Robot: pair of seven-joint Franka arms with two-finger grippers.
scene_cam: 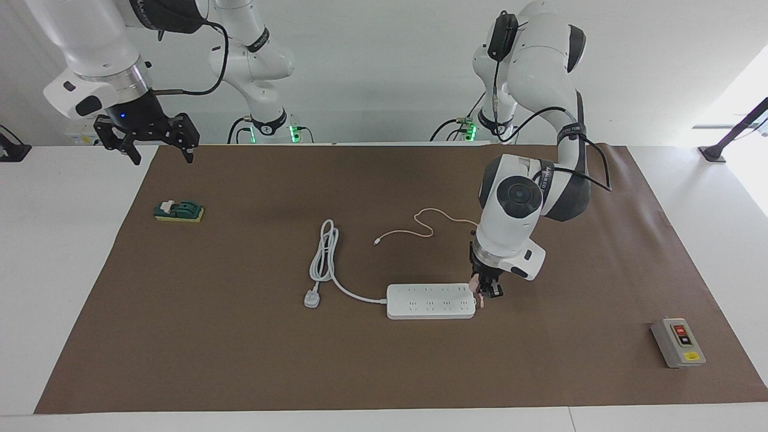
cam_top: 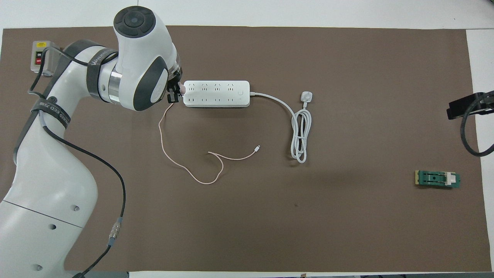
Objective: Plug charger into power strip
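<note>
My right claw (scene_cam: pixel 157 143) waits spread, over the right side of the bench. The trailing cable (cam_top: pixel 181 166) is limp. My left claw (scene_cam: pixel 487 291) is clamped on the charger (scene_cam: pixel 477 287), light, rigid, best gripped on its flat sides, at the power strip (scene_cam: pixel 430 301) end. The strip is probably light enough to slide. No legible writing on either.

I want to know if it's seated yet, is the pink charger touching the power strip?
Cannot tell. The facing view shows the charger, held in the left end effector, at the power strip's end, with neither contact nor gap plain.
</note>
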